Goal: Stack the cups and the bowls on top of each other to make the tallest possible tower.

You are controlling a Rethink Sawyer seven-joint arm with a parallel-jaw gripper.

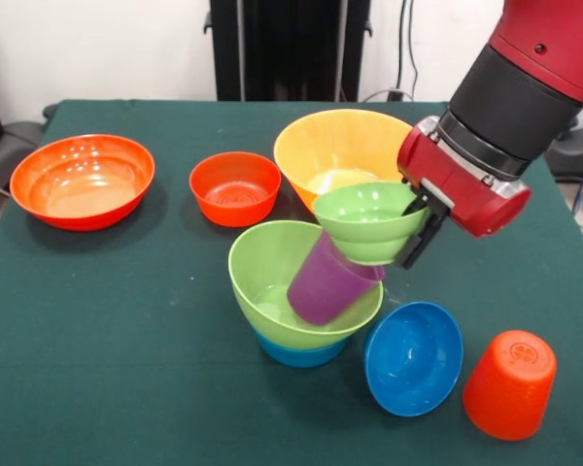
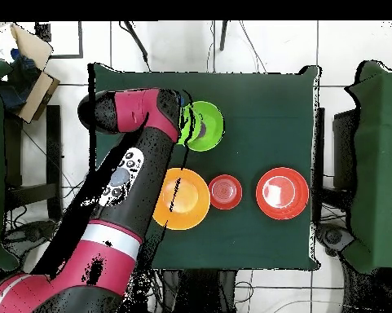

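Observation:
My gripper (image 1: 411,233) is shut on the rim of a small light green bowl (image 1: 364,221), one finger inside and one outside its right wall. This bowl hangs tilted, its base against the top end of a purple cup (image 1: 328,283). The cup leans inside a large light green bowl (image 1: 262,267), which is nested on a light blue bowl (image 1: 301,353); together they form the tower's base. A dark blue bowl (image 1: 413,357) lies tipped on its side to the right. An orange-red cup (image 1: 510,384) stands upside down at the near right.
Behind the stack sit a large yellow-orange bowl (image 1: 338,144), a medium red-orange bowl (image 1: 235,188) and a large red-orange bowl (image 1: 82,182) at far left. From overhead, the arm (image 2: 125,196) covers the table's left side; the green bowl (image 2: 207,126) shows beside it.

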